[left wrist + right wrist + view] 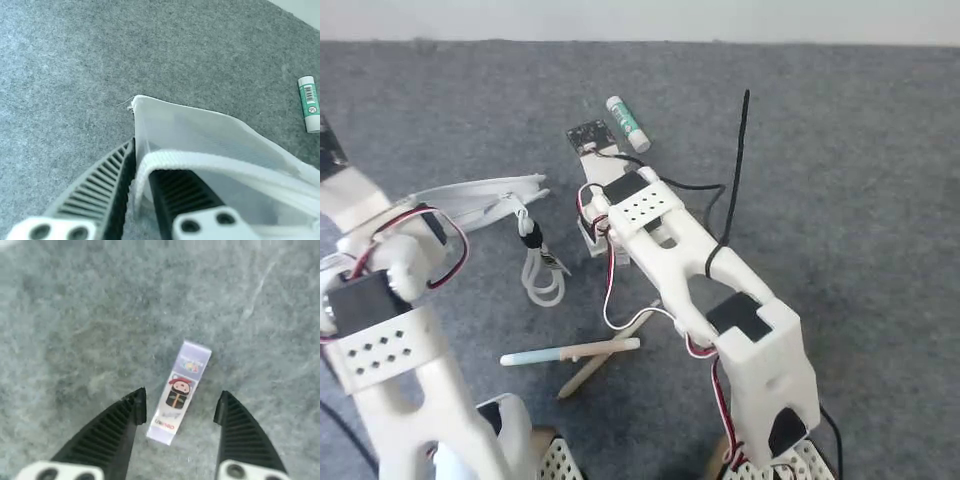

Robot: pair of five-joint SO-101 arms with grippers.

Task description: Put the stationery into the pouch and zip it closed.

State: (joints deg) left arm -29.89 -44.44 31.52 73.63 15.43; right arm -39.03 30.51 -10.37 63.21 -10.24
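Gripping the pouch (225, 145) by its rim, the left gripper (141, 150) was clenched above the carpet (840, 200). The right gripper (182, 397) hung spread above an eraser (186, 372). A glue stick (627, 123) and pens (570, 352) lay apart.

A small white rectangular eraser (178, 399) between the fingers (112, 430) of the right gripper (181, 400) carries a cartoon-figure label; a green-and-white glue stick (309, 103) bears a barcode. No wording legible.
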